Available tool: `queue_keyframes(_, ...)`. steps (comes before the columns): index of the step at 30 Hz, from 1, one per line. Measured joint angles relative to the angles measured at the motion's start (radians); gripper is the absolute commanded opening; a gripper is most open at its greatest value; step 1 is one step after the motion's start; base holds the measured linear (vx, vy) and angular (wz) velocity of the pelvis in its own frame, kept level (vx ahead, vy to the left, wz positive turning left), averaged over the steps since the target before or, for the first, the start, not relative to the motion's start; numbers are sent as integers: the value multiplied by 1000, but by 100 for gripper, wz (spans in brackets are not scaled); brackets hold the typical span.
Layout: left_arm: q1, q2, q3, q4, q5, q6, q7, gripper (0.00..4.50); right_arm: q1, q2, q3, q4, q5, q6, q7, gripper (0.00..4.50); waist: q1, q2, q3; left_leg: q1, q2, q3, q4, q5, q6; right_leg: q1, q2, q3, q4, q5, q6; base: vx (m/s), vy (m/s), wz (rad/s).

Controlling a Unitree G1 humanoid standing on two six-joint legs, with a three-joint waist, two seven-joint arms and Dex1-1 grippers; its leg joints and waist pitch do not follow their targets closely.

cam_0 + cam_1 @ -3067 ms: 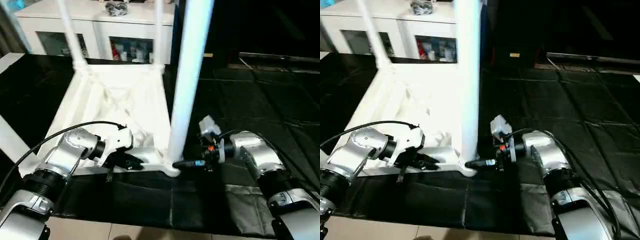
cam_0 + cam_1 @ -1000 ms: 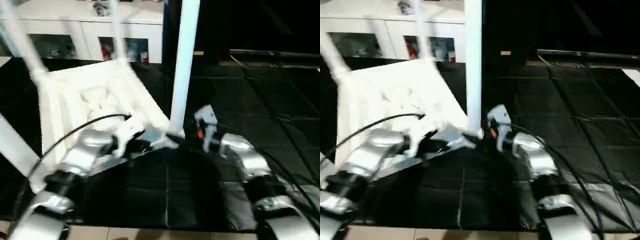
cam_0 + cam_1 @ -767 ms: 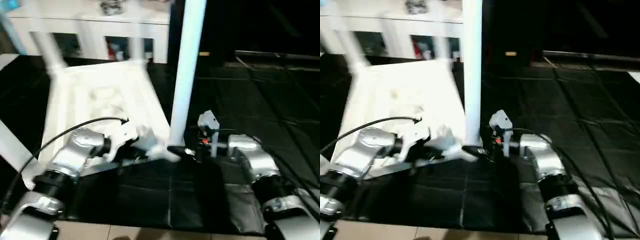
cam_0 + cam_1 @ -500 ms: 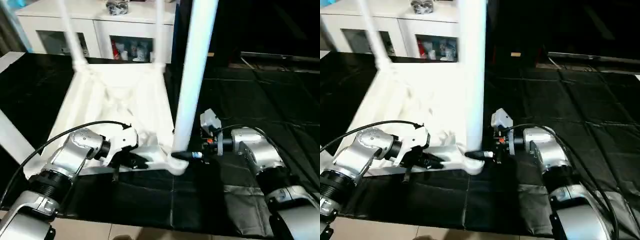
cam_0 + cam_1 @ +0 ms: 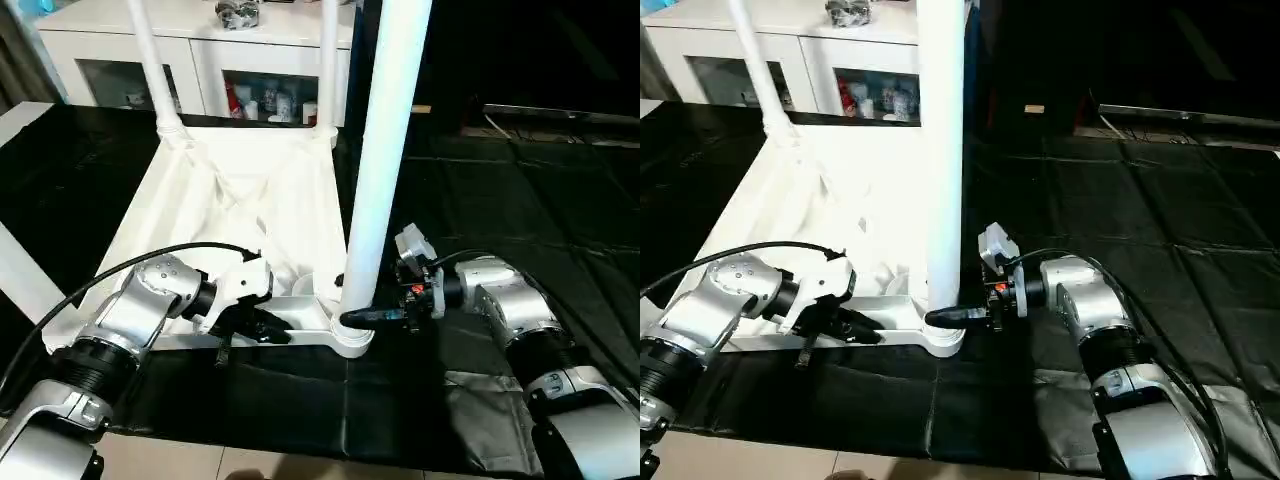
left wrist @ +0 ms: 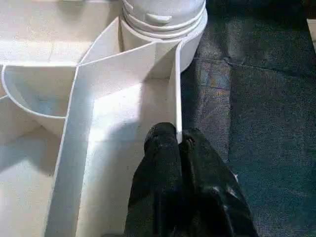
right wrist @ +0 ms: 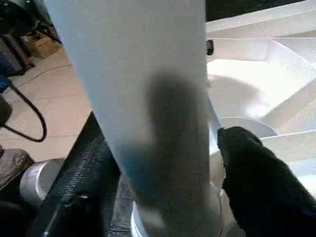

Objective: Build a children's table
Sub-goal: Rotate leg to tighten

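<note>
Table's flipped upside down on the black mat (image 5: 300, 400), ribbed underside up. Nearest me, the left claw (image 6: 178, 140) is pinched shut on the thin front rim of the top (image 5: 250, 215). Right next to it, the right claw (image 5: 362, 317) sits at the base of the near leg (image 5: 385, 150), one finger on each side of the tube, just above the corner socket (image 5: 350, 335). Further back, two more legs (image 5: 150, 60) stand upright, with a white cabinet (image 5: 210, 70) behind them.

Home-like room: white glass-door cabinet (image 5: 200, 60), black floor mats (image 5: 520, 200).
</note>
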Motion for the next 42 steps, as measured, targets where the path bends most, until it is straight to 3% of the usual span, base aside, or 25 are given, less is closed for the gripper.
queue_keyframes(7, 0, 0, 0, 0, -1, 3, 0, 0, -2, 0, 3, 6, 9, 17, 22, 238, -1, 0, 0, 0, 0, 0, 0, 0, 0, 0, 0, 0, 0, 0, 0, 0, 0, 0)
queue_keyframes(13, -2, -28, 13, 2, 0, 51, 49, 0, 11, -3, -15, -11, 6, 10, -28, 215, 0, 0, 0, 0, 0, 0, 2, 0, 0, 0, 0, 0, 2, 0, 1, 0, 0, 0)
queue_keyframes(17, -9, -89, 55, 21, 9, 131, 185, 0, 46, 14, -53, -75, -18, 27, -228, 204, -9, -1, 0, 4, 0, 0, 2, 0, 0, 3, 0, 0, 3, -3, 5, 0, 0, 0)
queue_keyframes(20, -13, -120, 68, 22, 9, 178, 235, 0, 48, 32, -78, -79, -24, 43, -322, 197, -30, -1, 0, 6, 0, 0, 2, 0, -1, 3, 0, 0, 2, -3, 5, 0, 0, 0)
queue_keyframes(24, -47, -229, 115, 50, 20, 288, 432, 0, 32, 110, -149, -75, -58, 84, -621, 196, -56, 0, 0, 6, 0, 0, 2, 1, -1, 2, 0, 0, 2, -3, 5, 0, 0, 0)
queue_keyframes(31, -76, -333, 149, 81, 29, 331, 618, 0, -18, 181, -180, -29, -96, 71, -895, 195, -63, 0, 0, 5, 0, 0, -1, 0, -1, 1, 0, 0, 1, -3, 5, 0, 0, 0)
queue_keyframes(32, -76, -335, 149, 78, 36, 332, 622, 0, -17, 187, -183, -30, -99, 65, -908, 251, -63, 0, 0, 4, 0, 0, -2, 0, -1, 1, 0, 0, 1, -3, 5, 0, 0, 0)
queue_keyframes(33, -76, -335, 148, 75, 39, 333, 620, 0, -14, 189, -185, -35, -99, 63, -909, 265, -63, 0, 0, 4, 0, 0, -2, 0, 0, 1, 0, 0, 1, -2, 2, 0, 0, 0)
queue_keyframes(42, -61, -299, 128, 34, 47, 333, 565, 0, 39, 200, -184, -105, -94, 58, -857, 346, -65, 0, 0, 4, 0, 1, -3, 0, 0, 0, 0, 0, 1, -2, 0, 0, 0, 0)
